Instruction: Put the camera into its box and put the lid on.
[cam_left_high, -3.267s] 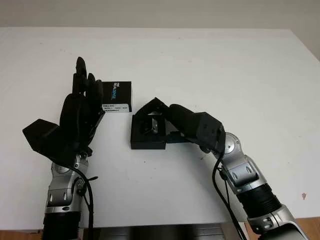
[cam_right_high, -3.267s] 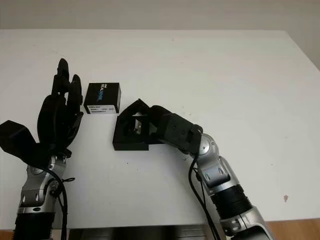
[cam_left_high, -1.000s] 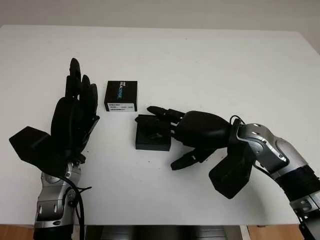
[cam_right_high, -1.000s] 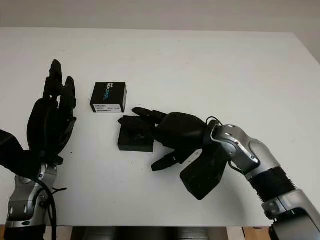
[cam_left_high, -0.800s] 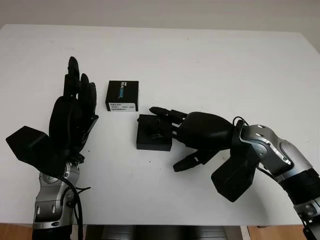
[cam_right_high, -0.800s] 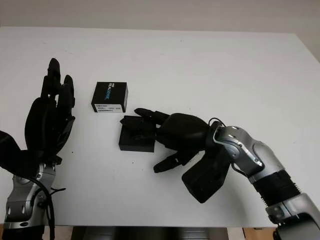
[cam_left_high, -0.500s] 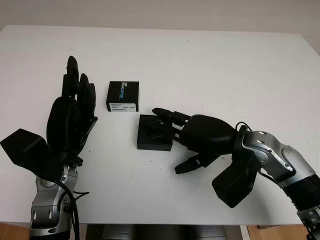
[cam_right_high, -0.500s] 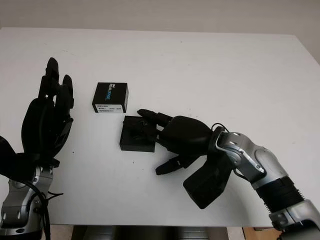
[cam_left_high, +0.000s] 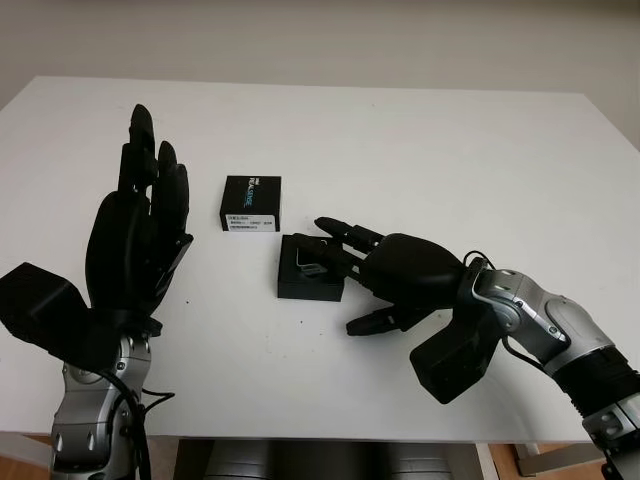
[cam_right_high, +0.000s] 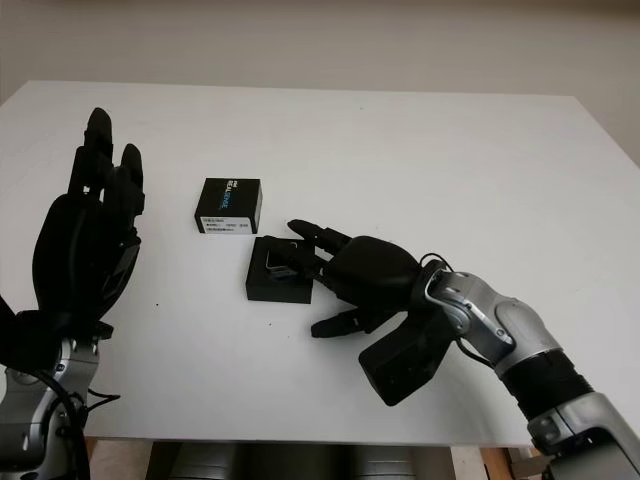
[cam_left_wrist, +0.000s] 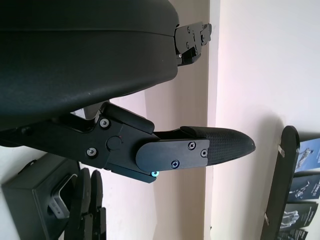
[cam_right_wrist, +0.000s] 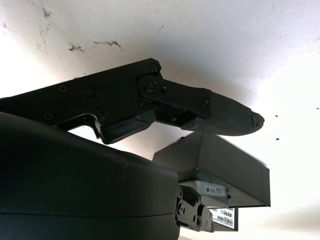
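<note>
The black box lies open-topped at the table's middle, and a grey metal part of the camera shows inside it. The lid, black with a white label, lies flat just behind and left of the box. My right hand is open, its fingers reaching over the box's right edge, its thumb low beside the box. My left hand is open and raised upright to the left of both, touching neither. The right wrist view has the box under one finger.
The white table stretches wide behind and to the right. Its front edge runs close below both forearms. Nothing else stands on it.
The right hand has drawn back a little toward the right while staying over the box. Box and lid have kept their places. The left hand stays raised.
</note>
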